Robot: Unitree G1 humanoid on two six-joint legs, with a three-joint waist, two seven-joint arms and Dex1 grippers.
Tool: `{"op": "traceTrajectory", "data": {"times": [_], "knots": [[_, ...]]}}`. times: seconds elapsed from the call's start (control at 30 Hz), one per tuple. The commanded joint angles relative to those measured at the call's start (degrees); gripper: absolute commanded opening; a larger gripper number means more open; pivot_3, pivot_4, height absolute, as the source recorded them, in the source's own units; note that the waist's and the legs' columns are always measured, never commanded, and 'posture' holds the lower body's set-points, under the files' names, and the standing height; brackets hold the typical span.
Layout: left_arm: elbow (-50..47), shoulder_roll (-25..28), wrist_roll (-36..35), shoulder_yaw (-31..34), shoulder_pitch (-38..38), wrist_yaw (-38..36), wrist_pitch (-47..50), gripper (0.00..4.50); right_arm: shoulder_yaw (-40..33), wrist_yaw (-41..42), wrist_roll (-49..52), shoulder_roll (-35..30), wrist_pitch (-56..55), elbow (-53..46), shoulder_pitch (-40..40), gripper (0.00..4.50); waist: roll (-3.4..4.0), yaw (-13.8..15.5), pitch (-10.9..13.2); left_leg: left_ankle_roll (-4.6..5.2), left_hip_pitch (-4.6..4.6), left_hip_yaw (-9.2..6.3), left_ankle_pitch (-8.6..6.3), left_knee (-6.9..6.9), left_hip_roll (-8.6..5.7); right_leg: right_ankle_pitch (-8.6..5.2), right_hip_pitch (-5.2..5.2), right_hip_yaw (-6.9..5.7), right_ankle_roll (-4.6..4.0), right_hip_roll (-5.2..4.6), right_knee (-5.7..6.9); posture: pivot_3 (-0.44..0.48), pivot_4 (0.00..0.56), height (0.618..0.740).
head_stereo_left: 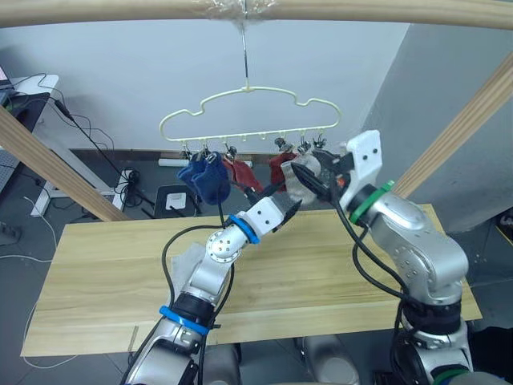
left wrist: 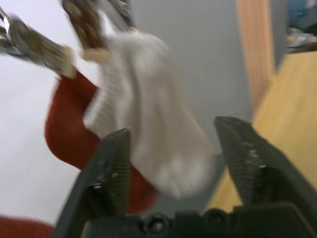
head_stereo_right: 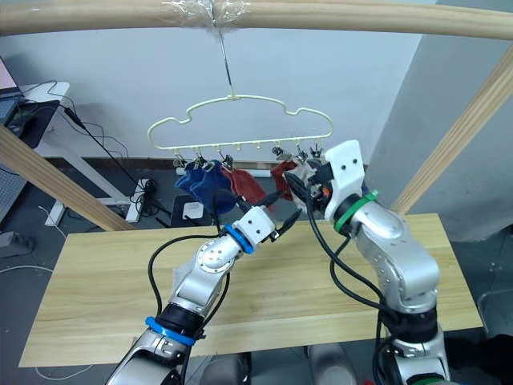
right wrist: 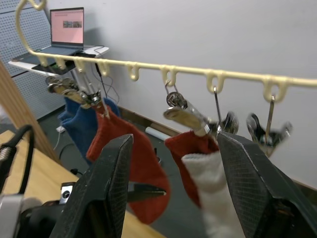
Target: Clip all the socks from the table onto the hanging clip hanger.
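Right wrist view shows a laptop (right wrist: pixel 67 27) beyond the clip hanger (right wrist: pixel 198 74), grey sock (left wrist: pixel 148 119) hanging lengthwise beneath it, left claw (left wrist: pixel 173 148) and right claw (right wrist: pixel 173 168) both spread, empty.

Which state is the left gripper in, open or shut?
Open. In the left wrist view the left gripper's fingers stand wide apart on either side of the hanging grey sock, not touching it.

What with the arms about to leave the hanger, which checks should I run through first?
1. Light grey sock hangs from the clip hanger: ok.
2. Left gripper open, fingers either side of that sock: ok.
3. Right gripper open, holding nothing: ok.
4. End clip free for another sock: ok.
5. Remaining sock on the table: cannot tell; something pale lies beside the left arm.
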Motion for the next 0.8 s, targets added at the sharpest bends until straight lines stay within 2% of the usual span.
{"op": "traceTrajectory", "data": {"times": [0.03,0.1,0.23,0.43,0.53,0.67,0.8], "knots": [[-11.2,2.8,-9.5,2.6,1.3,-7.5,6.2,3.59,-0.8,-1.3,-2.4,-2.8,-3.7,-3.2,1.3,2.78,0.0,0.0,0.0,0.0,0.0,0.0,0.0,0.0,0.0,-0.03,0.0,0.0,0.05,0.0,0.01,-0.185,0.255,0.74],[-15.7,5.2,-14.1,4.4,1.4,-10.6,11.4,3.59,-0.4,-2.9,-4.2,-3.0,-5.5,-1.9,1.4,2.78,0.0,-0.1,0.0,0.0,0.01,0.0,0.0,0.0,0.02,-0.11,0.0,0.01,0.18,0.01,0.03,-0.181,0.253,0.74],[-19.8,8.9,-18.0,7.3,0.0,-12.6,18.0,3.59,0.7,-5.5,-6.9,-2.0,-8.7,2.4,0.7,2.78,0.0,0.0,0.0,0.03,0.06,0.0,0.03,0.01,0.05,-0.15,0.02,0.02,0.25,0.06,0.03,-0.161,0.249,0.74],[-24.6,11.6,-24.6,10.7,-1.7,-14.6,26.6,3.59,1.8,-7.6,-9.6,-0.6,-11.9,7.5,-0.9,2.78,0.0,0.1,0.0,0.03,-0.01,0.0,0.03,0.0,0.05,-0.07,-0.01,0.01,0.12,0.05,-0.03,-0.147,0.244,0.74],[-26.1,12.7,-25.7,11.2,-1.6,-15.0,28.5,3.59,1.7,-8.1,-9.9,0.4,-12.7,9.1,-1.7,2.78,0.0,0.1,0.0,0.03,-0.01,-0.01,0.02,-0.02,0.05,-0.01,-0.03,0.01,0.01,0.05,-0.05,-0.142,0.243,0.74],[-26.2,13.3,-25.1,11.4,-1.5,-14.7,28.7,3.63,1.6,-8.8,-10.4,1.6,-12.9,10.4,-2.3,1.88,0.0,0.1,0.0,0.03,-0.01,0.0,0.02,-0.02,0.05,-0.01,-0.03,0.01,0.0,0.05,-0.05,-0.139,0.241,0.74],[-26.0,13.2,-24.5,11.1,-1.7,-14.5,28.6,3.63,2.1,-9.6,-11.0,2.2,-12.9,11.3,-2.7,1.88,0.0,0.1,0.0,0.03,-0.01,0.0,0.02,-0.01,0.04,-0.01,-0.02,0.02,0.0,0.04,-0.05,-0.139,0.241,0.74]]}}
